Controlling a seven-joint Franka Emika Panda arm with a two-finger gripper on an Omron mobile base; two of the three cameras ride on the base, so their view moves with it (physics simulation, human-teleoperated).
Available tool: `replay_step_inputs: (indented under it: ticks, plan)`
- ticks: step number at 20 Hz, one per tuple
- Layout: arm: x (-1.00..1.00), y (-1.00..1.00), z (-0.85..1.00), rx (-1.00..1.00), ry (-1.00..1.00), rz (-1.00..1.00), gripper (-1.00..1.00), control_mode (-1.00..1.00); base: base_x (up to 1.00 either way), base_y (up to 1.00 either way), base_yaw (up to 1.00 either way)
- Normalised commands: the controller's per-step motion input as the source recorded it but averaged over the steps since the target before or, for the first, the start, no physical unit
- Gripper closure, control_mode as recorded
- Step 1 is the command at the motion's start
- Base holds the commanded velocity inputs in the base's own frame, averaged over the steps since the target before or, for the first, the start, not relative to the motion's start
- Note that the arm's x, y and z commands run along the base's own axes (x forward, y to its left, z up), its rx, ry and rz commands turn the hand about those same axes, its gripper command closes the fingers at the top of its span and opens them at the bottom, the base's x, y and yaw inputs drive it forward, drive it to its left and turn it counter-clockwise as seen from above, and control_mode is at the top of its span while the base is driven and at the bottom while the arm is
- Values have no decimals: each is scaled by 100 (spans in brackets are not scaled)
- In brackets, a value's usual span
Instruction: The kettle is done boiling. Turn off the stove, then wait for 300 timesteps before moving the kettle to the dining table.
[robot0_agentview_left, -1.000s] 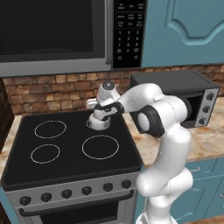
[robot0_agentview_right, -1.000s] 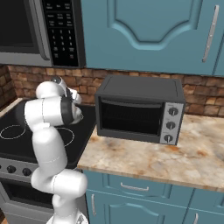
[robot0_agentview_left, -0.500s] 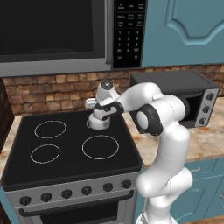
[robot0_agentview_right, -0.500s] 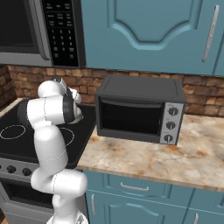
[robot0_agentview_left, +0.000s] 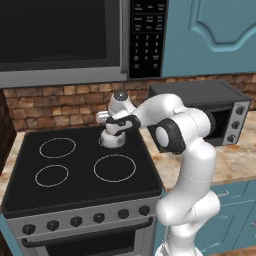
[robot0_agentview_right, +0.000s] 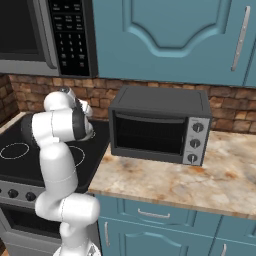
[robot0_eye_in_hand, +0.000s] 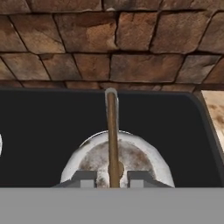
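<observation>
The small silver kettle sits at the back right of the stove, next to the brick wall. My gripper hangs straight over it. In the hand view the kettle lies right below, its thin arched handle running up between my two fingertips. The gripper is open, with a clear gap on both sides of that handle. The kettle rests on the black glass. The dining table is out of view.
A black toaster oven stands on the marbled counter right of the stove. A microwave hangs above the cooktop, and teal cabinets sit overhead. A row of black knobs lines the stove's front. My white arm arches across the cooktop's right side.
The arm has shifted a little and the kettle keeps the same place over the last second. The base views show a slight shift of the hand.
</observation>
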Motion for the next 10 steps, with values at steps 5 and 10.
replay_step_inputs:
  ticks: [5, 10]
  plan:
    - [-5, 4, -13, 0, -4, 0, 100, -100, 0, 0, 0]
    - [-31, 4, -3, 0, -14, 0, 100, -100, 0, 0, 0]
